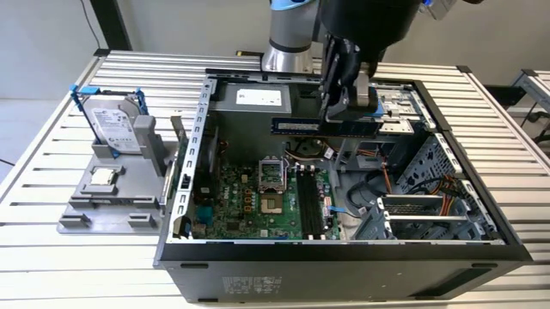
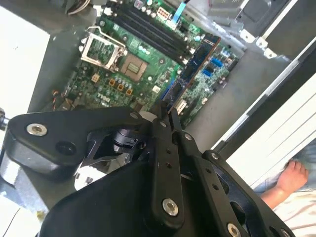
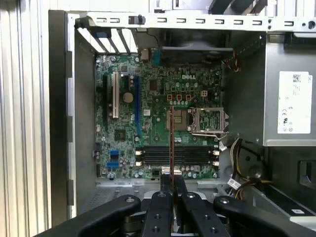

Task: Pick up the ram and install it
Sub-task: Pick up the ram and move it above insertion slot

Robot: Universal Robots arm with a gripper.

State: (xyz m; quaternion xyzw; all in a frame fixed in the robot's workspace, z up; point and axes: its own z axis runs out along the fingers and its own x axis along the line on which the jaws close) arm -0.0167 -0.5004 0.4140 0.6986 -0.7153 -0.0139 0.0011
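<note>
Claw [image 1: 346, 111] of the single arm, clamped tight on one ram stick [image 1: 298, 126], holds it in the air above one open computer case [image 1: 344, 270]. Black memory slots [image 1: 311, 203] lie below on the green board [image 1: 249, 199]. The stick's long axis runs crosswise to them. Slot count is unclear

The ram [image 1: 297, 126] is dark blue with black chips. The jaws are black. The motherboard [image 1: 257, 206] is green with black slots [image 1: 311, 199]. At nine o'clock in the exterior view, the hard drive [image 1: 110, 122] is silver, its frame [image 1: 76, 95] blue; the worktop [image 1: 51, 270] is ribbed pale grey.
</note>
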